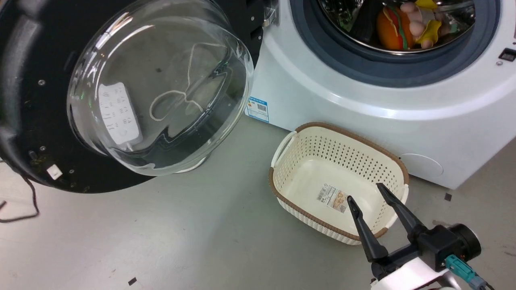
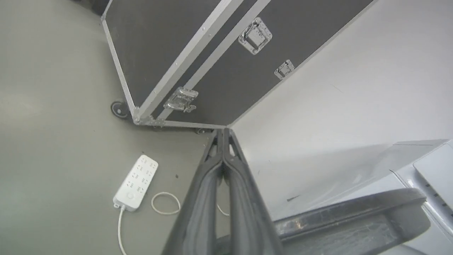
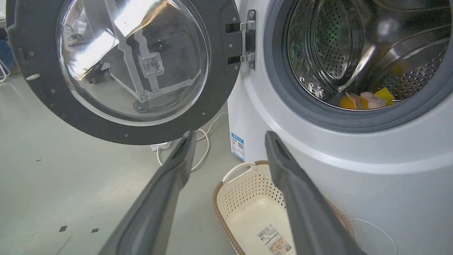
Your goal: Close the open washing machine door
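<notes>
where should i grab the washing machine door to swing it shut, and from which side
Take the washing machine door by its black rim at the free edge, opposite the hinge: farthest from the pivot, so likely the easiest swing. Come from its far, outer side and press toward the drum. The glass bowl bulges and looks smooth, a poor hold.

Basket [image 1: 300,133] on the floor, beneath the tips of my right claw [image 1: 364,191], just before the washing machine [image 1: 363,117] front. Ahead and above that claw: drum opening [image 1: 403,68], toys [image 1: 397,28] lying in its bottom. Left of the claw, the washing machine door [image 1: 125,92] stands swung out, hung on the opening's left edge. Beyond my left claw [image 2: 223,131]: a wheeled case [image 2: 170,46] on the floor. Power strip [image 2: 136,182] on the floor to its left.
</notes>
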Motion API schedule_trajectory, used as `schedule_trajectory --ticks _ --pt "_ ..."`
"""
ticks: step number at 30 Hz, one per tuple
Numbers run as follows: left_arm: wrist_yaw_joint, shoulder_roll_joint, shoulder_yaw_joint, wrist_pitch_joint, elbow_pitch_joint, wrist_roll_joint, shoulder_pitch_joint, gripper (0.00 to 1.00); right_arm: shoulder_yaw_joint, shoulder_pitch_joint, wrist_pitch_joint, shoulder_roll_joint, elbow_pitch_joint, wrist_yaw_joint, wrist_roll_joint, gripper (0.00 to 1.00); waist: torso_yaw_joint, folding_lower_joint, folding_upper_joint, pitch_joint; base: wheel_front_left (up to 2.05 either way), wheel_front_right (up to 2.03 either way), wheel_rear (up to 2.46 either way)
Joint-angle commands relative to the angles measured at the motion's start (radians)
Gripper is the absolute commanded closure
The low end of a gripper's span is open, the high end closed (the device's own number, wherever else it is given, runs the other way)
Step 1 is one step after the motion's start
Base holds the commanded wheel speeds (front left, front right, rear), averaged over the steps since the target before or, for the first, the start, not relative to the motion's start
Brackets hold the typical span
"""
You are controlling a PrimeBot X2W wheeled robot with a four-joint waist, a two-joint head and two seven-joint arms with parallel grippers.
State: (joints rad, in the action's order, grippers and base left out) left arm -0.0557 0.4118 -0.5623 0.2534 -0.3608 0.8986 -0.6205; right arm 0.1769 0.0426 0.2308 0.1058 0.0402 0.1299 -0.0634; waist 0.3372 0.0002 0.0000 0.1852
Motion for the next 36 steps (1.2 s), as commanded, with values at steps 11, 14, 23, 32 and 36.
schedule_trajectory --ticks 11,14,23,32,36 --pt "-0.019 0.011 -0.058 0.3 -0.179 0.263 -0.098 1.0 0.017 0.026 0.031 0.025 0.004 0.001 -0.016 0.0 0.021 -0.0002 0.0 0.04 0.0 0.0 0.0" --pt "-0.007 0.004 -0.054 0.331 -0.191 0.282 -0.097 1.0 0.014 0.025 0.031 0.026 0.004 0.001 -0.016 0.0 0.019 -0.0002 0.0 0.039 0.0 0.0 0.0" --pt "0.044 -0.048 -0.007 0.492 -0.166 0.35 -0.06 1.0 -0.002 0.015 0.031 0.03 0.01 0.001 -0.017 0.0 0.011 -0.0002 0.0 0.019 0.0 0.0 0.0" --pt "0.047 -0.127 0.027 0.714 -0.034 0.455 0.072 1.0 -0.035 -0.005 0.031 0.003 0.024 0.001 -0.015 0.0 -0.002 -0.0002 0.0 -0.051 0.0 0.0 0.0" --pt "0.033 -0.194 0.06 0.805 0.06 0.499 0.147 1.0 -0.061 -0.012 0.031 -0.01 0.03 0.001 -0.012 0.0 -0.005 -0.0002 0.0 -0.08 0.0 0.0 0.0"
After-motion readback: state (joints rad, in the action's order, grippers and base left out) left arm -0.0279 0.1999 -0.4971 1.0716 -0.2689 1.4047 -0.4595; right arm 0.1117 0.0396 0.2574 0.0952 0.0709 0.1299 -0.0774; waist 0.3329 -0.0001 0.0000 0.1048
